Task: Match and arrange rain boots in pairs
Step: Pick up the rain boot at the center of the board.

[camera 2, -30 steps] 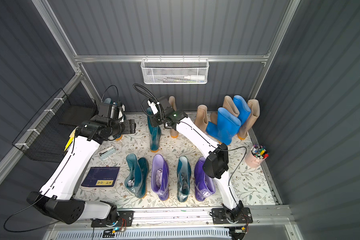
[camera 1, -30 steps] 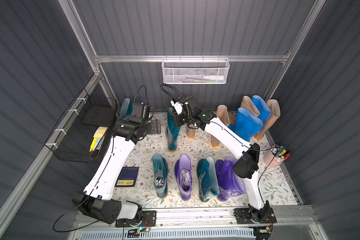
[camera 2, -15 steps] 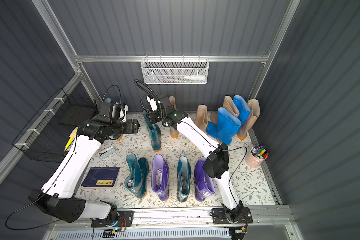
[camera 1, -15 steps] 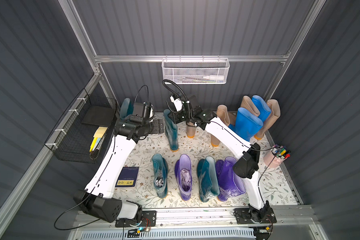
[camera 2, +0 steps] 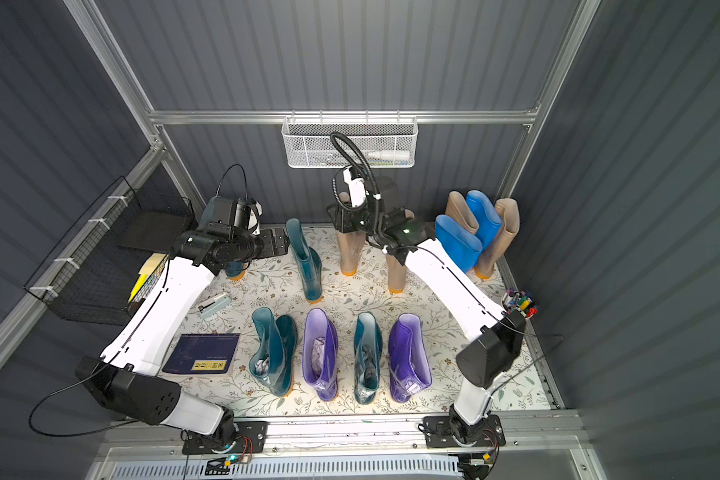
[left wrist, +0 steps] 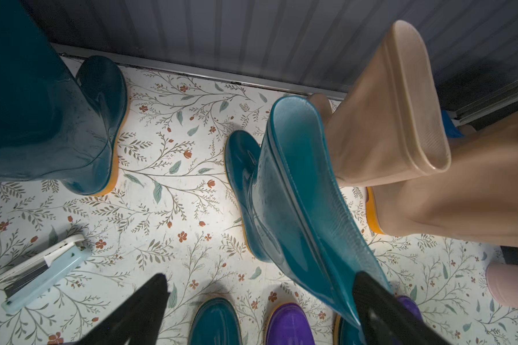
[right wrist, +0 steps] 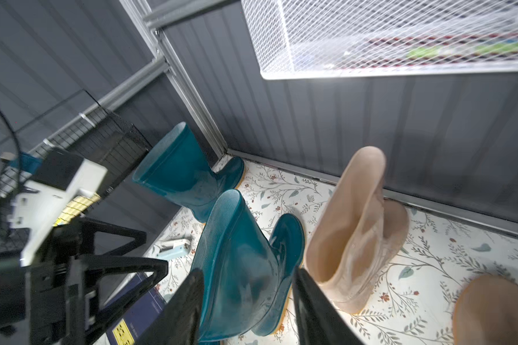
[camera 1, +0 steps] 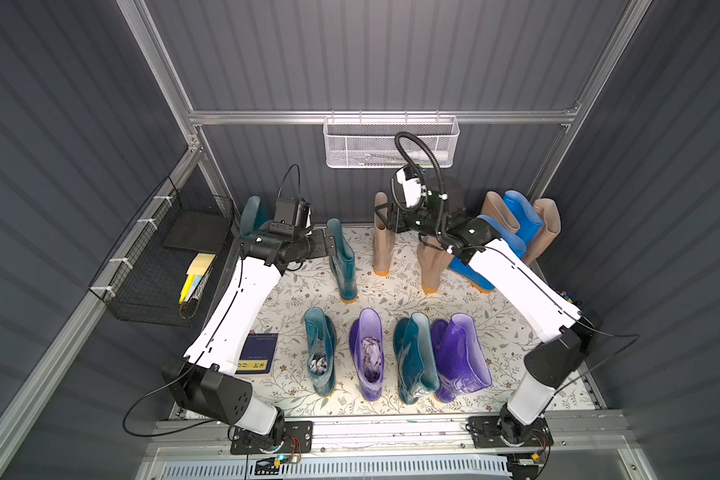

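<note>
The left arm rises from its base at 7 o'clock. Its forearm slopes toward 11 o'clock, and its wrist is bent level and aimed toward 3 o'clock. The right arm climbs from 5 o'clock to an elbow at 4 o'clock, and its forearm reaches up to 12 o'clock by the back wall.

On the floral table an upright teal boot stands at 11 o'clock, its shaft just beside the left gripper. That gripper's fingers are spread wide and clamp nothing. The right gripper sits near the top of a beige boot at 12 o'clock, its fingers parted and empty.

At 6 o'clock two teal boots alternate with two purple boots. A dark blue booklet at 8 o'clock has a yellow label, its print too small to read.
</note>
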Motion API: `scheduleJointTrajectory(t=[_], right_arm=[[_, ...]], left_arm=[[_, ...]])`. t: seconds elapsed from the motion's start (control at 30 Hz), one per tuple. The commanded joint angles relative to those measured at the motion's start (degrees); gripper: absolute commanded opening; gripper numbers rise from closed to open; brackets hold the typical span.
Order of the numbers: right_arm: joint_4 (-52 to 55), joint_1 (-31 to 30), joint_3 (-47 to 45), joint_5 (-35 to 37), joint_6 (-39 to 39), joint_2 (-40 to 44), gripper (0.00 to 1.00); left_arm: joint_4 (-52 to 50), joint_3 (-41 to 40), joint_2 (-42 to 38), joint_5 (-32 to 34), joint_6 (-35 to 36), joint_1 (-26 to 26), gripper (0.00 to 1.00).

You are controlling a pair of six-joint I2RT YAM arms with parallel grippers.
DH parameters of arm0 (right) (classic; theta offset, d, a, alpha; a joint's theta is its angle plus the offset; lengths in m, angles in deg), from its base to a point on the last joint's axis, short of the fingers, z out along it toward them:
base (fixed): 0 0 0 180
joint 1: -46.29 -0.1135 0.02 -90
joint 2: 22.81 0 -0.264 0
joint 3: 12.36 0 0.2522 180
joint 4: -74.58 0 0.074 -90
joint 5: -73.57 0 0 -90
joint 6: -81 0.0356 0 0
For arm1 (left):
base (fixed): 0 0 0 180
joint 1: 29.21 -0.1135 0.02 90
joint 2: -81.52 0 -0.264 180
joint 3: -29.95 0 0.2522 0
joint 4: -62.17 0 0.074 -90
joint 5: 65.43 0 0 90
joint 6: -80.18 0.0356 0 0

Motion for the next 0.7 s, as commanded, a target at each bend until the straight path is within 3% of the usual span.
scheduleJointTrajectory(t=[0.0, 0.4, 0.67], right_arm=[[-4.07, 1.30, -6.37, -0.13, 1.60, 4.17, 0.57], [-6.06, 5.34, -24.18, 0.02, 2.92, 17.97, 0.67], [-7.42, 8.37, -31.05, -0.98, 4.37, 23.93, 0.69]], left_arm=[[1.33, 3.27, 2.73, -0.31, -2.86, 1.51, 0.99], [-4.05, 13.59, 14.09, 9.56, -5.25, 6.55, 0.97], [-9.11, 19.54, 20.61, 11.31, -4.11, 6.82, 0.76]])
